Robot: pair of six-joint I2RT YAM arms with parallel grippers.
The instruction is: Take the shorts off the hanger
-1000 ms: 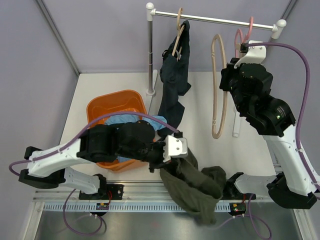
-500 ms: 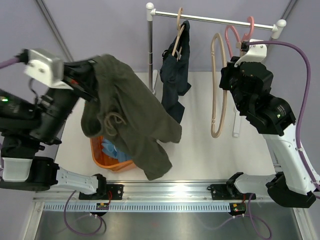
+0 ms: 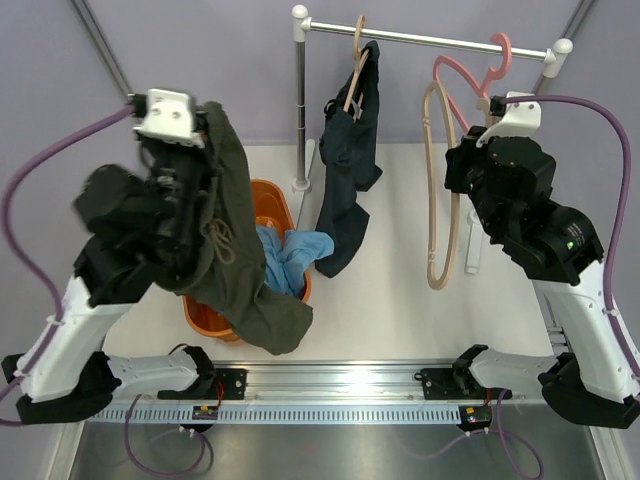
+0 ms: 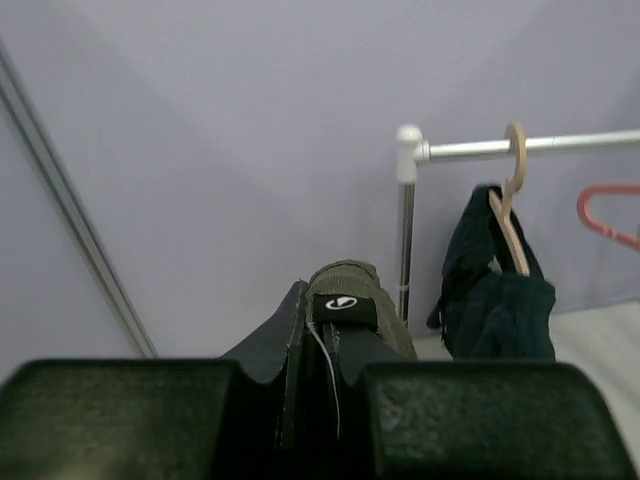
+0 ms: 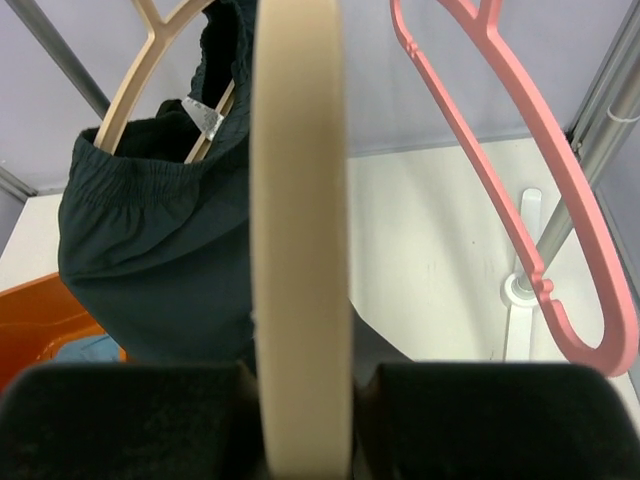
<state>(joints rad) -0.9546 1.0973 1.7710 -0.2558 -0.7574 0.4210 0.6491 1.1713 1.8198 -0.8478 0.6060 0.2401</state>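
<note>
My left gripper [image 3: 200,125] is raised high at the left and is shut on the waist of the olive green shorts [image 3: 230,250]. They hang down over the orange basket [image 3: 270,195]. The wrist view shows their band [image 4: 350,285] pinched between my fingers. The light blue shorts [image 3: 290,250] lie in the basket. The dark navy shorts [image 3: 350,150] hang on a wooden hanger [image 3: 355,70] on the rail. My right gripper [image 3: 452,165] is shut on a bare beige hanger [image 5: 300,200] just right of the navy shorts [image 5: 150,250].
A pink hanger [image 3: 465,75] hangs tilted on the metal rail [image 3: 430,38] beside the beige hanger [image 3: 449,210]. The rail's posts stand at back centre [image 3: 299,120] and right. Grey walls enclose the white table.
My left arm lifted the olive shorts from the table's front edge, swung them high to the left, and now holds them over the basket. The pink hanger has swung out.
</note>
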